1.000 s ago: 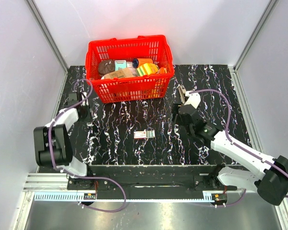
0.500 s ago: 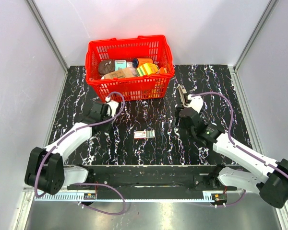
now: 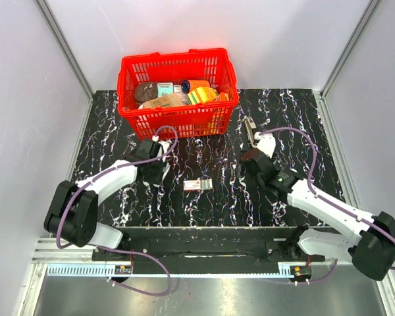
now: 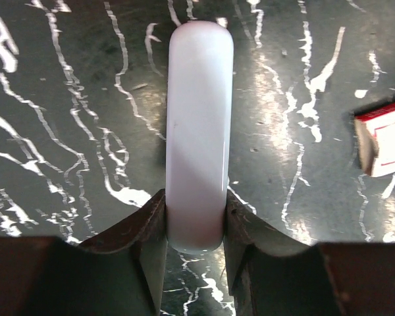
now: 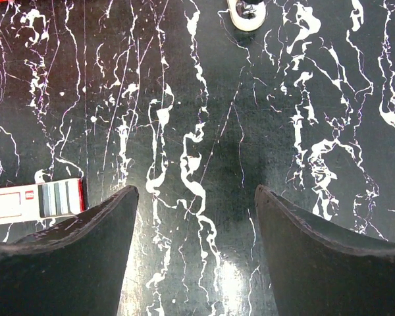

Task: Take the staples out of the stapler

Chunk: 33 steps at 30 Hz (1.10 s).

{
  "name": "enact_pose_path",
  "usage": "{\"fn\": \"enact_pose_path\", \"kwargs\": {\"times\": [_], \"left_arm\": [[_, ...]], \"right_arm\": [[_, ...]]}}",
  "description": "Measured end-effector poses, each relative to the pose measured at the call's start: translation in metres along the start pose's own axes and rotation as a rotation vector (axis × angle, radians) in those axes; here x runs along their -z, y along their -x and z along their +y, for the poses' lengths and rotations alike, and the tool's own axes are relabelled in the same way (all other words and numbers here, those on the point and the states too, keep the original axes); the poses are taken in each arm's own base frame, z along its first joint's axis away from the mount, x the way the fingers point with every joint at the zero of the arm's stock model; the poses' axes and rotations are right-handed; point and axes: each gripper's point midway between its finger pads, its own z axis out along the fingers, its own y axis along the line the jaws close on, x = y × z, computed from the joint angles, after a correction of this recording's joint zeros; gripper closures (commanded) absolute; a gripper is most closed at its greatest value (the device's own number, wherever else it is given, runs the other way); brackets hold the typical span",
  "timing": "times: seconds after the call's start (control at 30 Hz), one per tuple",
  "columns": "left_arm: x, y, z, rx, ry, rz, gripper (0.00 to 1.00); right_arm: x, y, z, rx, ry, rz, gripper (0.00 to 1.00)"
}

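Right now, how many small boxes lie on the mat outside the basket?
1. The red-white-green box lies near the middle of the black mat, in front of the red basket. Others may be hidden among the goods in the basket.

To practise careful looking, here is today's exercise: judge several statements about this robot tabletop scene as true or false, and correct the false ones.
1. The red plastic mesh basket holds several items. True.
2. The small red-white-green box lies inside that basket. False: it lies on the black white-veined table, apart from the basket and nearer the arm bases.
3. The left hand is shut on a white rounded bar. True.
4. The right hand grips the small box. False: its fingers are open over bare table, with the box off to one side.
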Motion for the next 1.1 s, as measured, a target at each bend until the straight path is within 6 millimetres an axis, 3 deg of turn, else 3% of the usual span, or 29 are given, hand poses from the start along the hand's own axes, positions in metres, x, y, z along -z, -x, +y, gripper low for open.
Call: {"fn": "enact_pose_path", "kwargs": {"times": [0.1, 0.2, 0.33, 0.43, 0.57, 0.77, 0.93, 1.03, 1.1], "left_arm": [[-0.001, -0.002, -0.014, 0.007, -0.049, 0.011, 0.83], [-0.002, -0.003, -0.024, 0.006, -0.082, 0.028, 0.67], [-0.001, -0.003, -0.03, 0.005, -0.114, 0.03, 0.2], [0.003, -0.003, -0.035, -0.006, -0.143, 0.027, 0.06], [0.023, 0.008, -0.034, -0.027, -0.153, -0.042, 0.01], [0.09, 0.043, -0.018, -0.058, -0.107, -0.284, 0.01], [0.164, 0.072, 0.039, 0.032, 0.052, -0.539, 0.01], [0.19, 0.073, 0.069, 0.092, 0.12, -0.586, 0.01], [0.197, 0.073, 0.083, 0.124, 0.131, -0.587, 0.01]], "right_arm": [[-0.003, -0.002, 0.002, 0.002, -0.005, 0.015, 0.21], [-0.006, -0.004, 0.007, 0.004, -0.009, 0.031, 0.21], [-0.008, -0.002, 0.018, 0.008, -0.008, 0.052, 0.17], [-0.008, -0.002, 0.027, 0.011, -0.007, 0.067, 0.13], [-0.008, -0.004, 0.044, 0.021, -0.015, 0.101, 0.08], [-0.007, -0.015, 0.102, 0.028, -0.01, 0.158, 0.08], [-0.013, -0.028, 0.173, 0.029, 0.008, 0.207, 0.05], [-0.019, -0.038, 0.224, 0.032, 0.032, 0.228, 0.03], [-0.023, -0.047, 0.255, 0.034, 0.057, 0.237, 0.05]]}}
